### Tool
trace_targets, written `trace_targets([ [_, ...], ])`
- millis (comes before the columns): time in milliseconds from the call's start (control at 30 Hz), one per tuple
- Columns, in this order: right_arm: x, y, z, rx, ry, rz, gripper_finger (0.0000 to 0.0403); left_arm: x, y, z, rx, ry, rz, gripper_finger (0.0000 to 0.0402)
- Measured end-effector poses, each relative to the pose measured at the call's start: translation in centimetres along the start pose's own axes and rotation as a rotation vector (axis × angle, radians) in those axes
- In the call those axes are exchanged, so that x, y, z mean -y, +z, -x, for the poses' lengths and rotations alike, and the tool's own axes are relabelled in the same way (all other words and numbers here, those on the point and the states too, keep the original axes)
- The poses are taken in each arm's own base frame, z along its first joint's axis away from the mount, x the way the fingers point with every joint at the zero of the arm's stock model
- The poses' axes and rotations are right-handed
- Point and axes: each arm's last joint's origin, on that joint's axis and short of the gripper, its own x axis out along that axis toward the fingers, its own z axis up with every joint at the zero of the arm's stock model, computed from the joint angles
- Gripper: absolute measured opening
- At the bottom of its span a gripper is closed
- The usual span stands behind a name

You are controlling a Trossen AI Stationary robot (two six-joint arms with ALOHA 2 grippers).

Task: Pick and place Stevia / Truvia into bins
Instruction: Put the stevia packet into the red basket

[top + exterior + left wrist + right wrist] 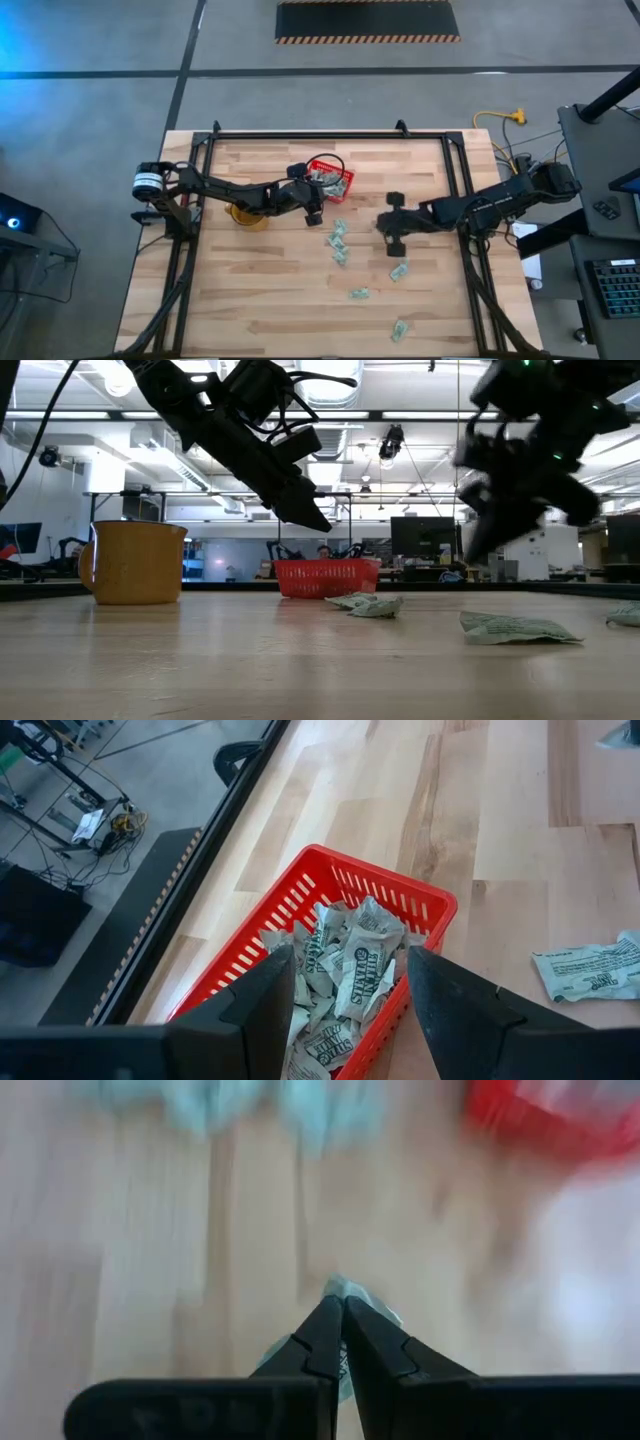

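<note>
The right hand [341,1342] hangs above the tabletop [260,290], its fingers pressed together on a sachet [352,1302] whose pale green corner pokes out past the tips; the red basket [560,1120] lies ahead of it and off to one side, a blur at the edge of the wrist view. The left hand [350,982] hovers directly over that basket [330,920], fingers partly open and gripping nothing, with a heap of sachets [345,965] in the basket below them (printed lettering shows, too small to read). More sachets [339,240] lie scattered on the tabletop between the two hands, others [400,270] just below the right hand and further toward the near edge; one [590,968] rests flat beside the basket. A yellow mug [135,562] stands under the left arm, behind its hand.
</note>
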Motion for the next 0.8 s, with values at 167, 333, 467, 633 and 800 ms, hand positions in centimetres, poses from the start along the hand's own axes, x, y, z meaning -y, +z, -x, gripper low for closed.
trace_targets([
  [167,0.4,2.8,0.4,0.283,-0.122,0.115,0.0009,0.0,0.0,0.0,0.0,0.0,0.0,0.0178],
  [333,1.9,4.8,1.0,0.467,-0.237,0.132,0.0009,0.0,0.0,0.0,0.0,0.0,-0.001,0.0178],
  [467,4.1,5.4,1.1,0.53,-0.31,0.061,0.0009,-0.1,0.0,0.3,-0.012,-0.003,-0.007,0.0178],
  [633,7.4,5.4,0.7,0.557,-0.323,-0.046,0.0009,0.0,0.0,0.8,-0.036,-0.015,-0.024,0.0178],
  [800,10.2,5.0,-0.8,0.585,-0.267,-0.132,0.0009,0.1,0.0,0.9,-0.034,-0.019,-0.026,0.0178],
])
